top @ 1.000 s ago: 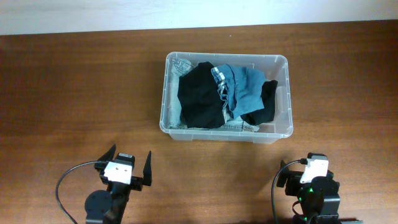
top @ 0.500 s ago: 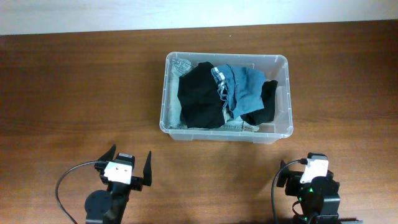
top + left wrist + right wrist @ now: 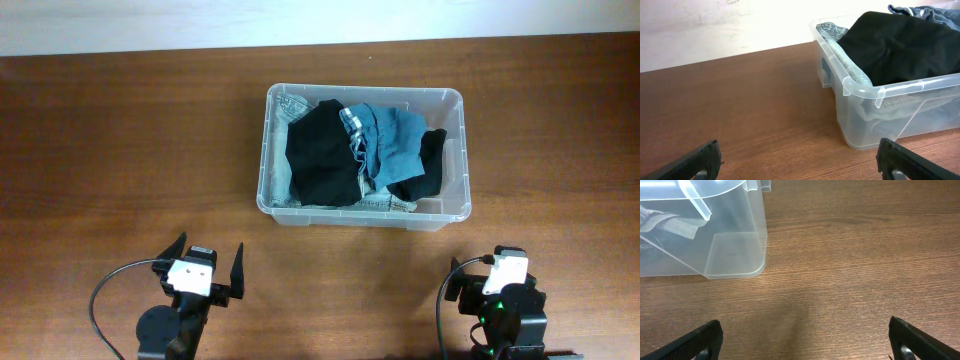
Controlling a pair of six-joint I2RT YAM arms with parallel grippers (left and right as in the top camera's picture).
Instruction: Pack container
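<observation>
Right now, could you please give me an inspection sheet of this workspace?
Surface: brown wooden table.
Job's things: clear container, no lid on, holding a black garment, a blue garment and grey cloth underneath.
Clutter: nothing seen.
Grippers: left gripper open, holding nothing; right gripper open, holding nothing; both apart from the container.
Cables: black cable loops by the left arm, another by the right.
Surroundings: pale wall beyond the far edge.

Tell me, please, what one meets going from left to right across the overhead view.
left gripper → container, with clothes inside it → right gripper
</observation>
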